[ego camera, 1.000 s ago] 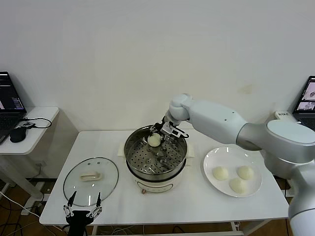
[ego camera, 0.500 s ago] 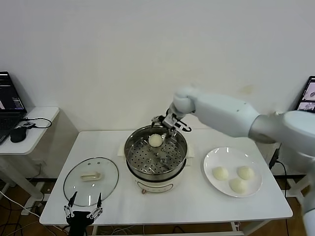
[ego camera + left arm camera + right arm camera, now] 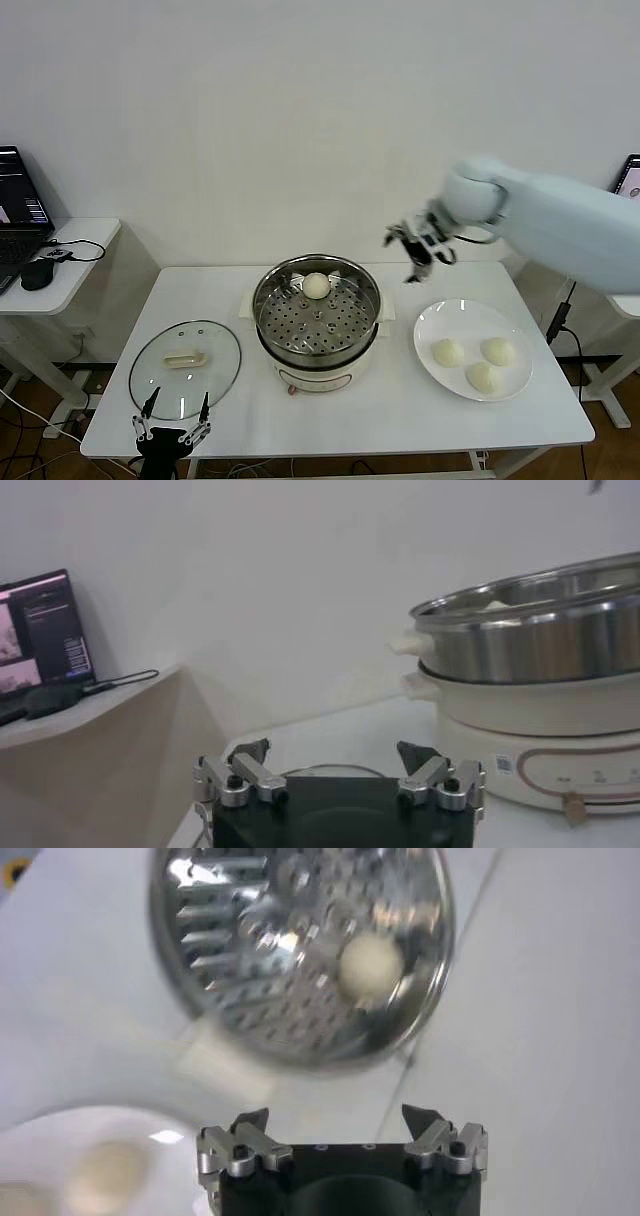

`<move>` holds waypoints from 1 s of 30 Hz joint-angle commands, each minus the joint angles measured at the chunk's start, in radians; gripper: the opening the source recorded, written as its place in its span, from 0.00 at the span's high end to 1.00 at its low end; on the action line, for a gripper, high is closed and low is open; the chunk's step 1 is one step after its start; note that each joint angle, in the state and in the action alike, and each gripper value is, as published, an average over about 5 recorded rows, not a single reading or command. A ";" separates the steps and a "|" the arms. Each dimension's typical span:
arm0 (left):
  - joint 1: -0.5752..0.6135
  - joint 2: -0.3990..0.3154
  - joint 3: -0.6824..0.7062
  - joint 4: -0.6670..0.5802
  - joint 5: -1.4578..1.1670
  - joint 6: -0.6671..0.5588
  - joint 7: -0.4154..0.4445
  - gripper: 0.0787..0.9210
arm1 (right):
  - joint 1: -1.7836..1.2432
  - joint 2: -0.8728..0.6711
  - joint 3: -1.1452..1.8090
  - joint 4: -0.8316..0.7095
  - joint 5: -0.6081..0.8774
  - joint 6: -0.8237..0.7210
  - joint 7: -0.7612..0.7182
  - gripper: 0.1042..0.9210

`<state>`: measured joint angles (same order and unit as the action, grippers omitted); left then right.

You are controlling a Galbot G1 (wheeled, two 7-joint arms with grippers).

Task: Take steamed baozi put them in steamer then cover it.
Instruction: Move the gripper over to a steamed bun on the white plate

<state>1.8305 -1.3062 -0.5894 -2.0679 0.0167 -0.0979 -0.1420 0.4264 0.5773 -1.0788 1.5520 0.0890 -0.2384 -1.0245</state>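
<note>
Your right hand (image 3: 418,255) is up in the air above the back part of the table (image 3: 400,410), between the steamer (image 3: 317,318) and the plate (image 3: 428,330), with its fingers spread wide and nothing between them; your right wrist view looks down past those open fingers (image 3: 235,1148) at the steamer (image 3: 250,978) and the bun (image 3: 371,964) inside it. One bun (image 3: 316,286) sits on the perforated tray at the back of the steamer, close to the far wall. Three more buns (image 3: 483,376) lie together on the white plate to the right of the steamer, at the right end of the table. The glass lid (image 3: 185,368) with its cream handle lies flat on the table to the left of the steamer, just beside it, so the pot is uncovered. Your left hand (image 3: 170,432) is parked low at the table's near edge, just in front of the lid, fingers wide apart and empty; from its wrist view you see the open fingers (image 3: 240,778) with the steamer (image 3: 530,630) on its white base standing beyond them.
</note>
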 commanded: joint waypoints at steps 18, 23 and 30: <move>0.008 -0.002 -0.019 0.003 0.019 0.005 0.005 0.12 | -0.663 -0.106 0.489 -0.113 -0.259 -0.020 -0.002 0.12; 0.012 -0.003 -0.034 0.007 0.019 0.004 0.005 0.12 | -0.634 -0.019 0.461 -0.184 -0.268 -0.020 0.006 0.12; 0.014 -0.005 -0.041 0.014 0.021 0.003 0.004 0.12 | -0.618 0.076 0.431 -0.236 -0.275 -0.020 0.008 0.12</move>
<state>1.8443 -1.3117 -0.6284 -2.0539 0.0379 -0.0948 -0.1375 -0.1545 0.5921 -0.6695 1.3660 -0.1681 -0.2567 -1.0155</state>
